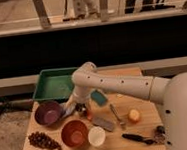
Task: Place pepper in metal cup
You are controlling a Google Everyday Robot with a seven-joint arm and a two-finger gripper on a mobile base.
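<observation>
Crowded counter (142, 125); we fear a knocked cup.
The gripper (76, 107) hangs over the counter; it is spread, not pinching. We cannot make out the pepper or the metal cup, so a careless reach could tip the cup.

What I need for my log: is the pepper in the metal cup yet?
Can't tell: neither the pepper nor the metal cup can be made out, with the gripper low over the table.
</observation>
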